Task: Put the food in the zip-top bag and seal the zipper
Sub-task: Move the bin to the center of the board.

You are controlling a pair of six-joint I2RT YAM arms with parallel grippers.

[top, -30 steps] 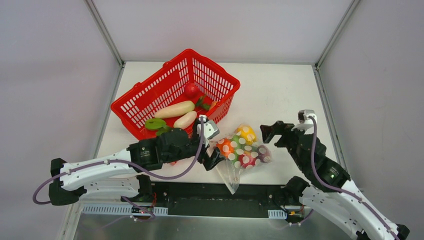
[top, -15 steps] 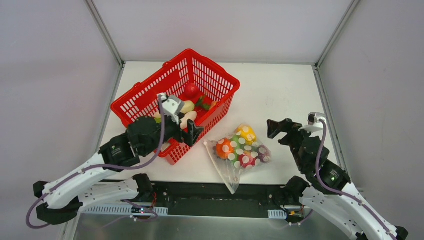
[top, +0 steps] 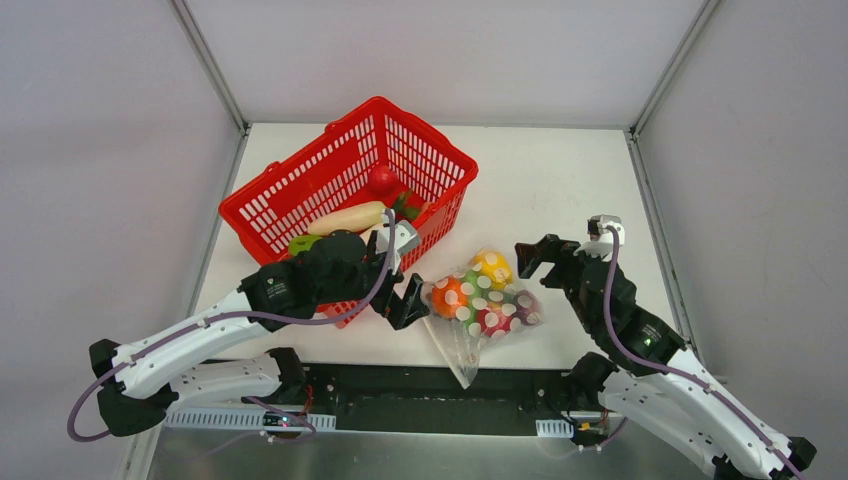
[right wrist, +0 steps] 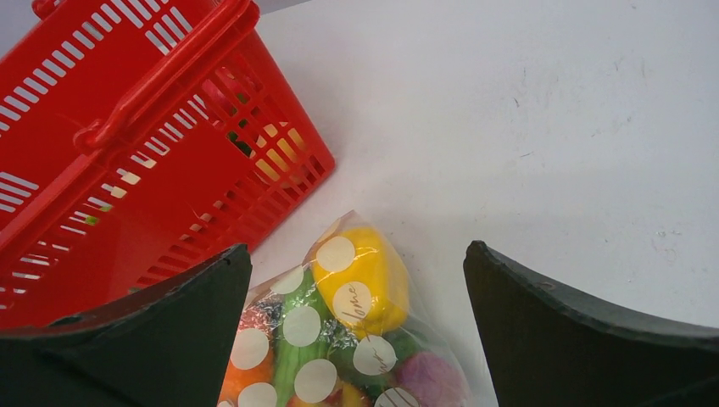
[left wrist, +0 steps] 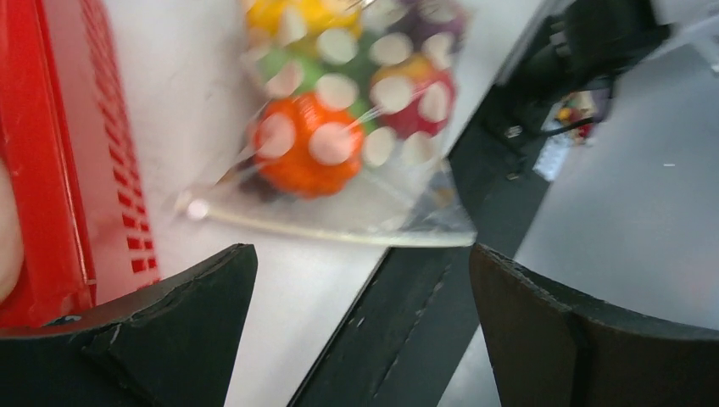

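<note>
bright, even light; blurred left-wrist view

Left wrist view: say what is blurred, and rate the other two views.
Left wrist: the zip-top bag and red basket are smeared, its fingers crisper. Right wrist: sharp, the bag's dots clean-edged. Top external: sharp, evenly lit, soft shadows only.

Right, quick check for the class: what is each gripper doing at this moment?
Left gripper: open, holding nothing, beside the zip-top bag.
Right gripper: open, holding nothing.
</note>
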